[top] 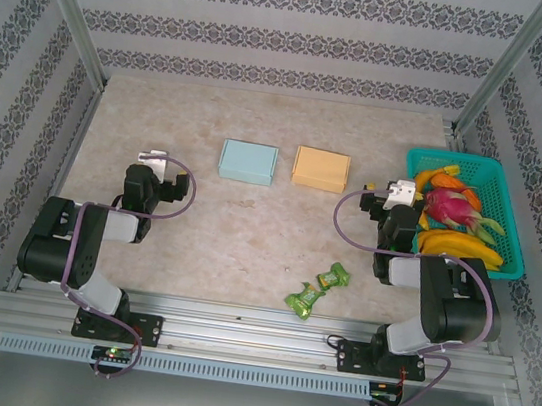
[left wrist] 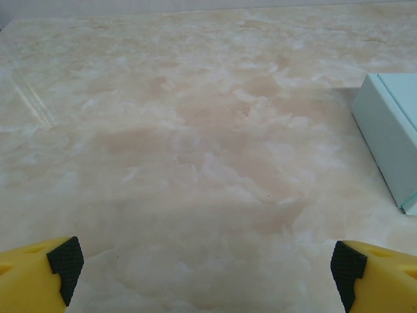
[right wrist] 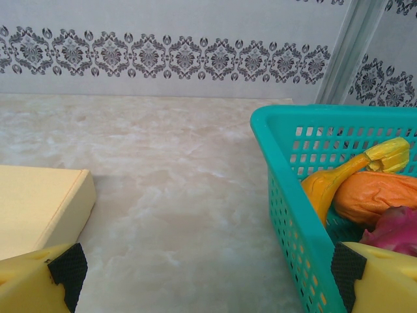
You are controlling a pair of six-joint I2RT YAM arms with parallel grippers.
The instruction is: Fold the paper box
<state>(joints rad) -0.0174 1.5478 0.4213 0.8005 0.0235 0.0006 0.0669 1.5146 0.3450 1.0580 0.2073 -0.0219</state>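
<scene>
A: Where do the paper boxes lie?
B: Mid-table, flat and closed. The pale blue paper box is on the left and the yellow-orange paper box just beside it, a small gap between them.
A: And the claws?
B: The left gripper is spread wide, gripping nothing, left of the blue box. The right gripper is equally wide and bare, between the yellow-orange box and the teal basket of fruit
</scene>
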